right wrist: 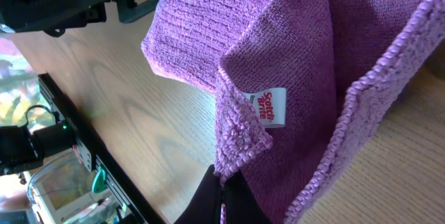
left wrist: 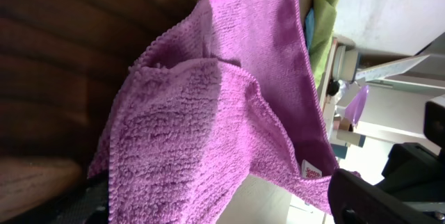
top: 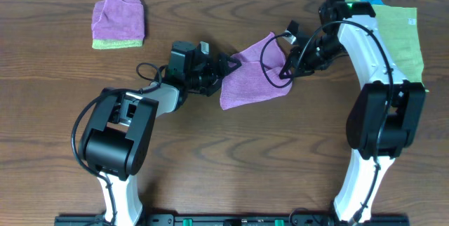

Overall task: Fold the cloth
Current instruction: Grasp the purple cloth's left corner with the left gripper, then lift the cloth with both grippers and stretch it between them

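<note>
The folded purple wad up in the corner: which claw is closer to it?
Left. The left claw sits open at the big cloth's edge on the wad's side. The right claw pinches the cloth's other edge, farther from the wad.

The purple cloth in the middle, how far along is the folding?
Done: little; the cloth is bunched and partly doubled over, with no neat fold. In hand: the right end effector is shut on a cloth edge near the white tag; the left end effector is open at the opposite side. To do: lay edges together and flatten.
</note>
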